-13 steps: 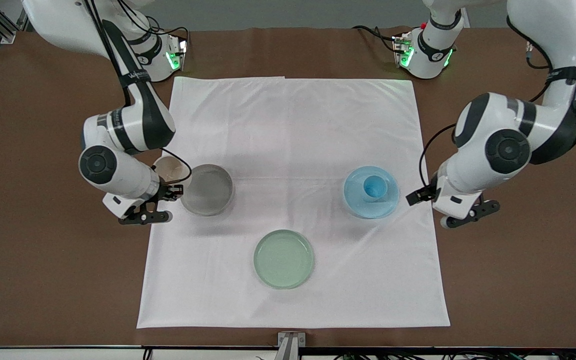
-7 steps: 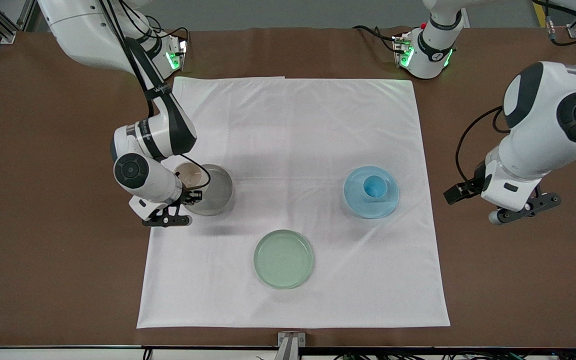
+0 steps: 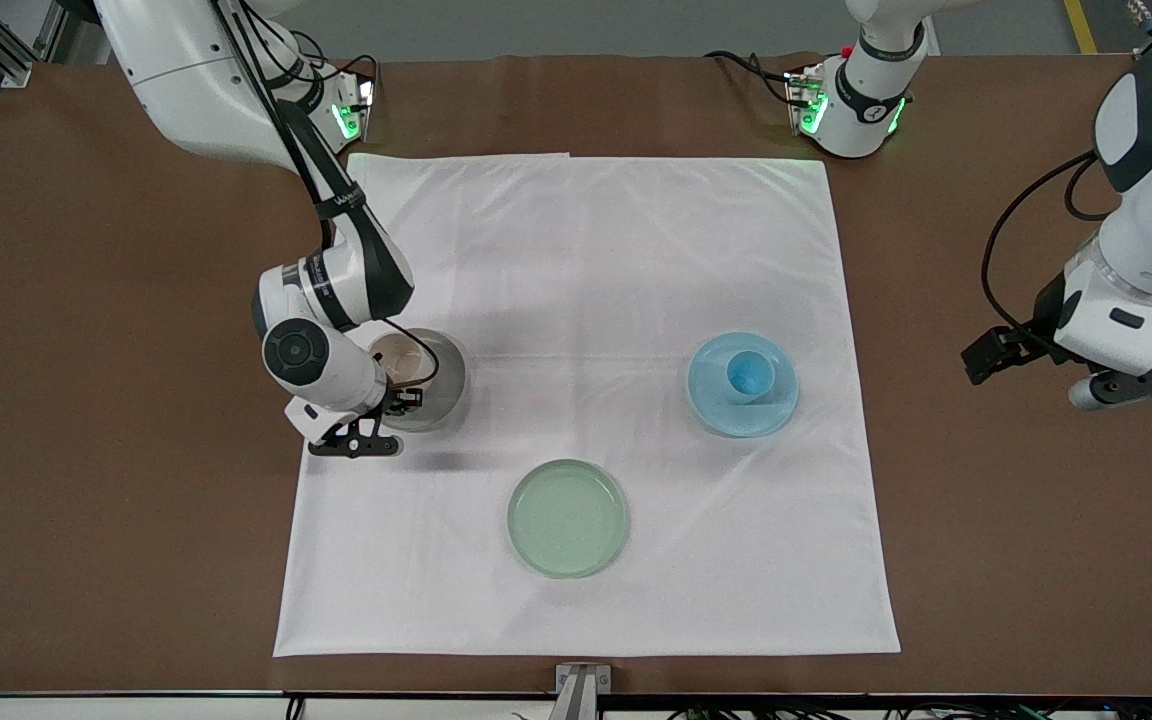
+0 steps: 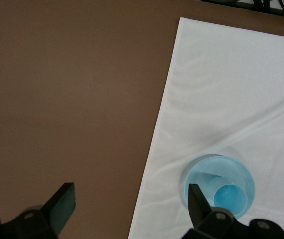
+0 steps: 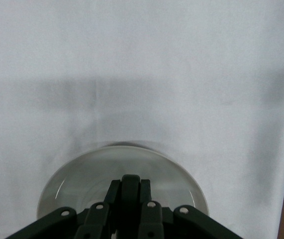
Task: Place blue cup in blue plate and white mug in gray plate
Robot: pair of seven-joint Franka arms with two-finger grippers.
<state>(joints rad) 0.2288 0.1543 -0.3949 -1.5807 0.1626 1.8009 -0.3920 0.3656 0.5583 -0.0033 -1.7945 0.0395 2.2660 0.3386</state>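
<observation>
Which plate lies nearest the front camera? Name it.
The pale green plate. It lies nearer the front camera than the gray plate and the blue plate, and it holds nothing.

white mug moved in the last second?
Yes. The white mug, held by the right tool, has gone from beside the gray plate at the right arm's end to over that plate.

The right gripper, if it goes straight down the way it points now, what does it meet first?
Most likely the gray plate. The right gripper is shut on the white mug and hangs over that plate, so the mug's base should touch it first. How high the mug hangs is unclear.
</observation>
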